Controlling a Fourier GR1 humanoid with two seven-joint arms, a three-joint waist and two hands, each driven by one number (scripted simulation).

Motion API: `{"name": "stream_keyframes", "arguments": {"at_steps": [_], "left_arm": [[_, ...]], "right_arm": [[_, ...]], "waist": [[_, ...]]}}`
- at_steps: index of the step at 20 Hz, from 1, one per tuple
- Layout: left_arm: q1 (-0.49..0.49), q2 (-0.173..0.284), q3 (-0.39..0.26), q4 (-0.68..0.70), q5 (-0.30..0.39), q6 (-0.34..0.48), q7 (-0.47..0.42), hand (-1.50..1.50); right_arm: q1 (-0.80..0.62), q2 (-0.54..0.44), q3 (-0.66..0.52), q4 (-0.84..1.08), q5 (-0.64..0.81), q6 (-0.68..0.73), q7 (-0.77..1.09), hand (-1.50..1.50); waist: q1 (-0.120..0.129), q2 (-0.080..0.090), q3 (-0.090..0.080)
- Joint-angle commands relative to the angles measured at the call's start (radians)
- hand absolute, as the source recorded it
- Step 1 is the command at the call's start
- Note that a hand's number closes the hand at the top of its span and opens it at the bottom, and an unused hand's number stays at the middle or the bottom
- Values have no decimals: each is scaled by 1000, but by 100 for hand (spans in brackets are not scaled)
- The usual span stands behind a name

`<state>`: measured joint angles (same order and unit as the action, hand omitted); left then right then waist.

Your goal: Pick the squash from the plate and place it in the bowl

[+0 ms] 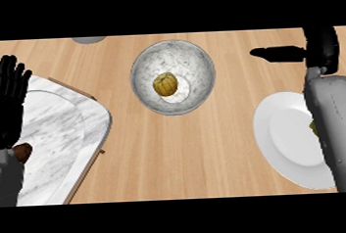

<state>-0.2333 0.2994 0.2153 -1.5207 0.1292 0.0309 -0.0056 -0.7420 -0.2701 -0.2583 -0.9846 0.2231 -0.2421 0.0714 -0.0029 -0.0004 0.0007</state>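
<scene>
The yellow-brown squash [165,84] lies inside the speckled grey bowl [195,58] at the top middle of the counter. The white plate [281,133] sits at the right, partly covered by my right forearm. A small yellowish sliver [313,128] shows on the plate at the forearm's edge; what it is cannot be told. My right hand [320,43] is at the top right, to the right of the bowl and apart from it, open with the thumb pointing left and nothing in it. My left hand [7,103] rests open at the left edge, fingers up.
A marble tray [68,137] with a wooden edge lies at the left under my left hand. A brown item [22,152] sits on the tray beside my left wrist. A grey round thing [90,39] peeks in at the top edge.
</scene>
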Motion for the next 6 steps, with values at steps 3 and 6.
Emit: {"name": "stream_keyframes", "arguments": {"at_steps": [3,6], "left_arm": [[-16,-8,4,-8,-6,16,7,0],[-37,15,38,103,21,-44,-61,0]], "right_arm": [[129,-159,-131,33,-150,197,-164,-150],[152,-154,-135,74,-169,219,-231,-150]], "waist": [[0,2,0],[3,3,-1]]}}
